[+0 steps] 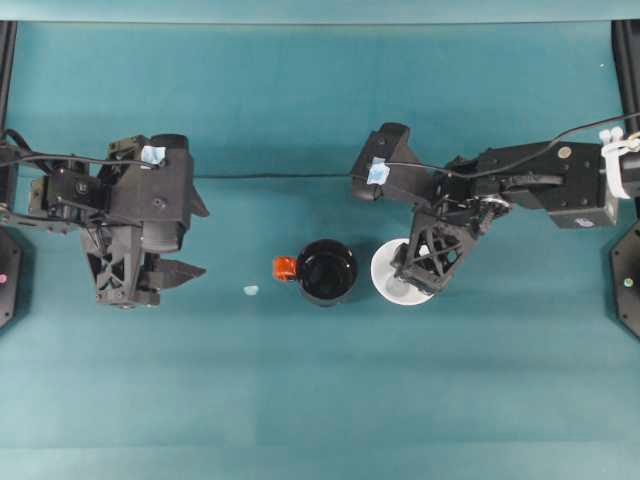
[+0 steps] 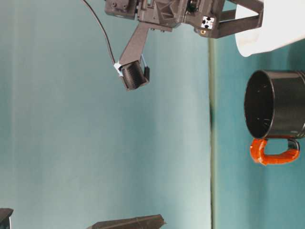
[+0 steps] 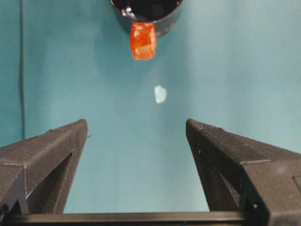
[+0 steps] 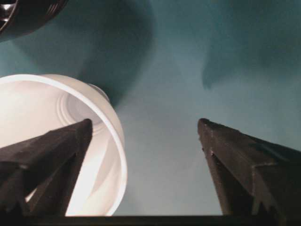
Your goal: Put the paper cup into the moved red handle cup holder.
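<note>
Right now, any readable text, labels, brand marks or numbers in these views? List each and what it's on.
None readable.
Right arm's small square black-and-white sticker: a pattern, no legible characters.
Pale blue tape tags on the left arm and right arm: blank.
Paper cup, red handle cup holder, teal table cover: no print visible.

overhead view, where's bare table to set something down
Free: the wide strip below the black holder and white cup, and the band above them beyond the cable. Small gap between left gripper and the holder's red handle, with a pale scrap. Crowded: holder, cup, right gripper.
</note>
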`<state>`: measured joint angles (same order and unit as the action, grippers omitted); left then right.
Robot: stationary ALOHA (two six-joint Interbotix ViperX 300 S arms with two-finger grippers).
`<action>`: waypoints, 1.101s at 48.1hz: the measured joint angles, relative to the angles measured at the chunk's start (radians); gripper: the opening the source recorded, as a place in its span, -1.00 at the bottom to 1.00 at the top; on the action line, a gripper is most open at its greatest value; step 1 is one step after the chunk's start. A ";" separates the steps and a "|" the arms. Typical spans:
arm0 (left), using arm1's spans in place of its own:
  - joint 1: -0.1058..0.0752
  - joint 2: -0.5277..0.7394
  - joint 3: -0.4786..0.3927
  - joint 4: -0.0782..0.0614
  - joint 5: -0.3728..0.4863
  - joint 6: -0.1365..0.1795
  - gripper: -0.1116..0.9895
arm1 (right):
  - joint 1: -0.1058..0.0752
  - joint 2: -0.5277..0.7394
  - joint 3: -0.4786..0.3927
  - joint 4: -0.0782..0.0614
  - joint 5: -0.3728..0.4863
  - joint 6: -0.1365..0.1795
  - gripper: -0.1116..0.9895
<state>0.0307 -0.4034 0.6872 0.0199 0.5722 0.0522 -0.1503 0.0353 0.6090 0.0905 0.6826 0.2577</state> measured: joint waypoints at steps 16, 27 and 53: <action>0.000 0.000 0.000 0.000 0.000 0.000 0.90 | 0.000 0.002 -0.011 0.002 0.023 0.000 -0.75; 0.003 0.002 0.000 0.000 0.000 0.000 0.90 | 0.005 0.000 -0.018 0.008 0.026 0.000 -0.99; 0.006 0.000 0.000 0.000 0.000 0.000 0.90 | 0.005 0.000 -0.020 0.009 0.029 0.000 -0.99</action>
<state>0.0368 -0.4034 0.6872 0.0199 0.5722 0.0522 -0.1457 0.0353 0.5890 0.0997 0.7118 0.2577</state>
